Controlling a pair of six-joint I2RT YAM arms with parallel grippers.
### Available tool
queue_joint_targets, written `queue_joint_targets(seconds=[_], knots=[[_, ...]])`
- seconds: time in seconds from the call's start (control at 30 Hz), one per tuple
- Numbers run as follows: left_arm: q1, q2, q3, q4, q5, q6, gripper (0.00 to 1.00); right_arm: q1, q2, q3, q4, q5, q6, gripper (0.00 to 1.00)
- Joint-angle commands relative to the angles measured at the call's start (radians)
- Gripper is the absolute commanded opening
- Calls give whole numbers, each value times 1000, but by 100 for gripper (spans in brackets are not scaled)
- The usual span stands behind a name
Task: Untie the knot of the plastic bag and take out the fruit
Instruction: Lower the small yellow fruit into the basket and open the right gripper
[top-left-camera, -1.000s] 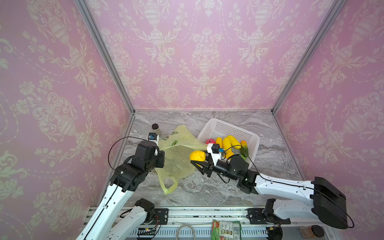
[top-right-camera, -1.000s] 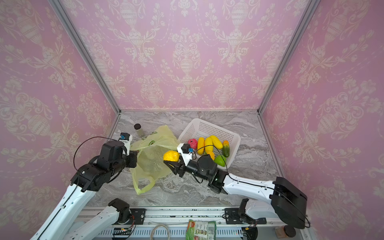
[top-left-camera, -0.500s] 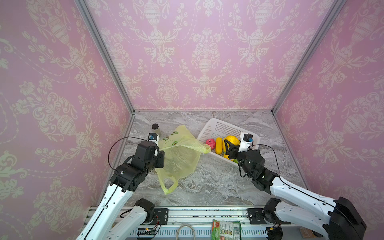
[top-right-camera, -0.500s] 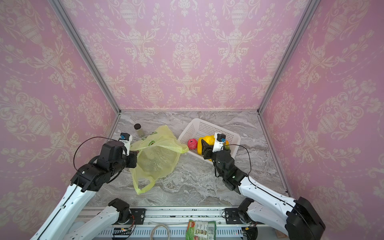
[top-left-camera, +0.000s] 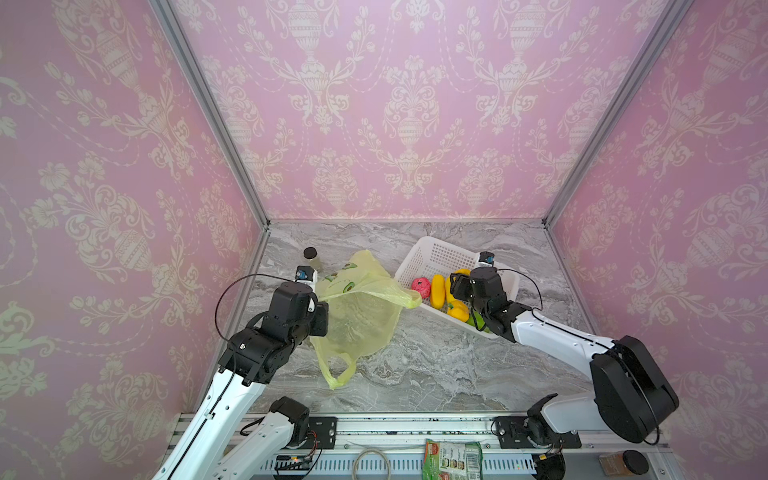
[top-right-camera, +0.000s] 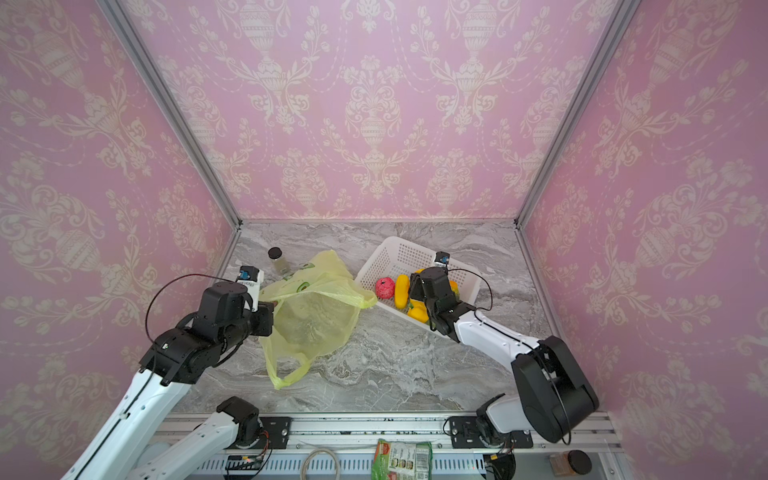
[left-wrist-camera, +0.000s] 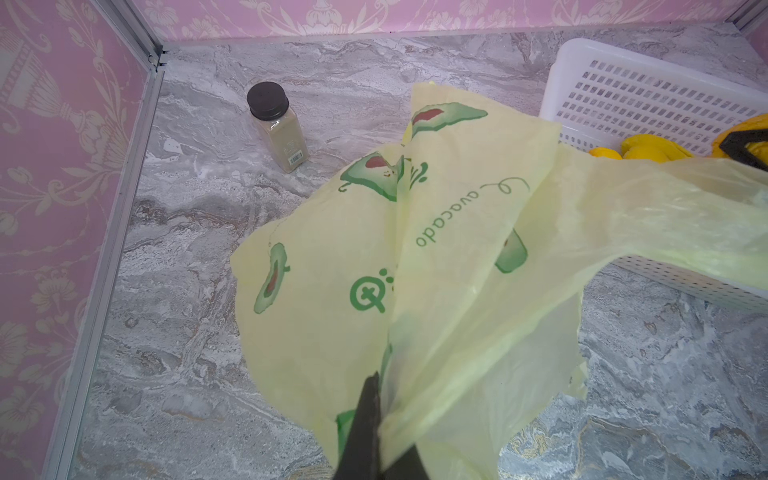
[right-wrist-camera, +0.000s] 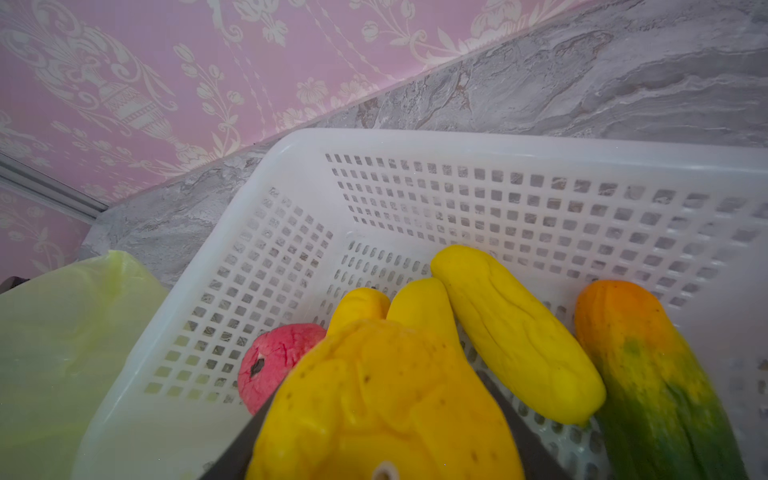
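On the grey marbled surface (top-left-camera: 436, 365), closed in at the back and on both sides by pink walls (top-left-camera: 407, 104) patterned with pale urns and flowers, a white perforated basket (top-left-camera: 432, 251) is set near the back right corner. A small bottle (top-left-camera: 311, 261) with a black cap is stood upright near the back left corner. Metal posts are seen in both back corners, and a green packet (top-left-camera: 453, 459) is laid on the rail below the front edge.

The plastic bag (top-left-camera: 357, 324) is found left of the middle of the surface, between the bottle and the basket. It is thin, translucent and yellow-green, and in the left wrist view (left-wrist-camera: 465, 257) it is seen to be printed with avocado halves and the word "avocado". The marble is seen through the film. The bag is held up at its left side by the left gripper (left-wrist-camera: 382, 436), whose jaws are pressed together on a bunch of the film. One stretched corner is drawn to the basket's near left wall, and a handle loop (top-left-camera: 338, 374) is laid loose on the surface toward the front edge.

Inside the basket a pink ball (right-wrist-camera: 276, 361), yellow oblongs (right-wrist-camera: 515, 332) and a green-orange piece (right-wrist-camera: 656, 374) are laid side by side. A yellow-orange fruit (right-wrist-camera: 374, 395) is clamped between the jaws of the right gripper (top-left-camera: 455, 287), over the basket.
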Motion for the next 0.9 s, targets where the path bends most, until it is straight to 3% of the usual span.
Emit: queue_joint_targets(seconds=[0.0, 0.17, 0.3, 0.4, 0.73, 0.87], knots=[[8, -6, -6, -17, -18, -20, 0, 0, 63, 97, -134, 12, 17, 15], [8, -8, -6, -17, -21, -19, 0, 1, 134, 138, -159, 61, -1, 16], [8, -1, -7, -17, -20, -19, 0, 0, 187, 186, -121, 23, -75, 20], [8, 14, -6, -17, -14, -19, 0, 10, 257, 281, -106, -50, -118, 19], [7, -5, -8, -17, -22, -21, 0, 49, 601, 703, -291, 9, -147, 19], [8, -1, -6, -17, -14, -19, 0, 50, 657, 751, -324, 29, -143, 21]])
